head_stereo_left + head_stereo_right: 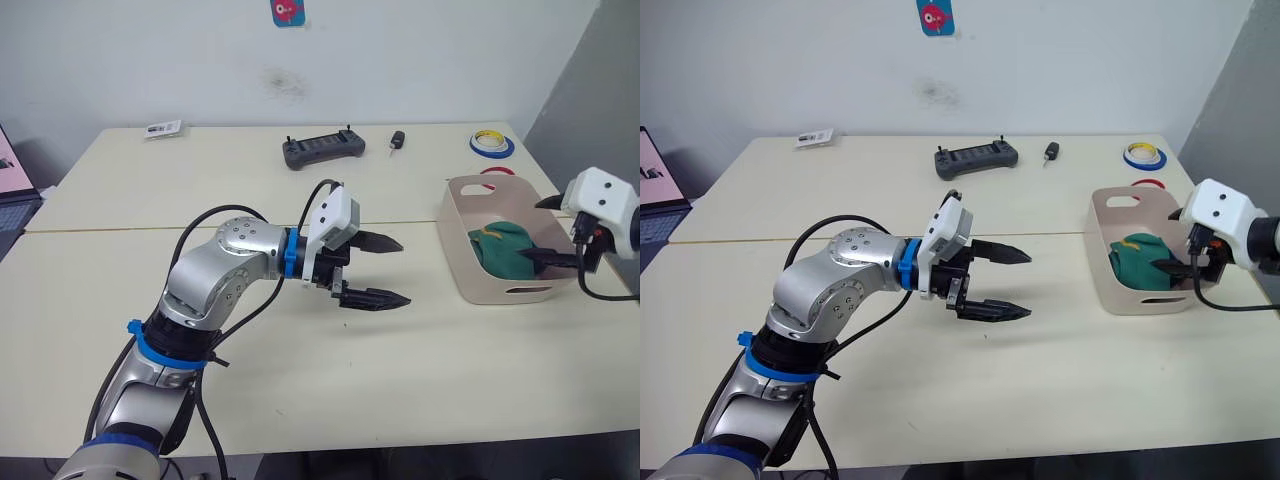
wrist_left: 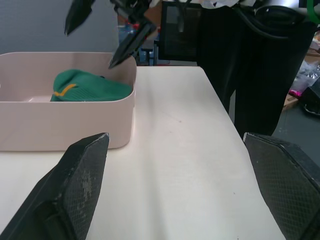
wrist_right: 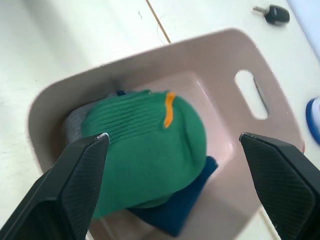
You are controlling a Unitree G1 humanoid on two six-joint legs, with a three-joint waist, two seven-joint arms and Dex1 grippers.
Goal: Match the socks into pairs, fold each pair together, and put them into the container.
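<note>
The container (image 1: 470, 270) is sitting at the surface's (image 1: 200, 190) right side, holding the green pair (image 3: 145, 150) on top of blue (image 3: 175, 217) and grey (image 3: 72, 122) socks. The right claw (image 3: 175, 145) is hovering open above it (nothing gripped). The left claw (image 1: 385, 270) is gaping empty mid-surface.

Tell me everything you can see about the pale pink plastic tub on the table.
The pale pink-beige plastic tub is rectangular, with rounded corners and slot handle cutouts in its end walls. It stands upright on the cream table, at the robot's right. Inside lies a folded green sock bundle with a yellow mark, on top of dark blue fabric and a bit of grey fabric. The open right gripper hangs over its right side.
</note>
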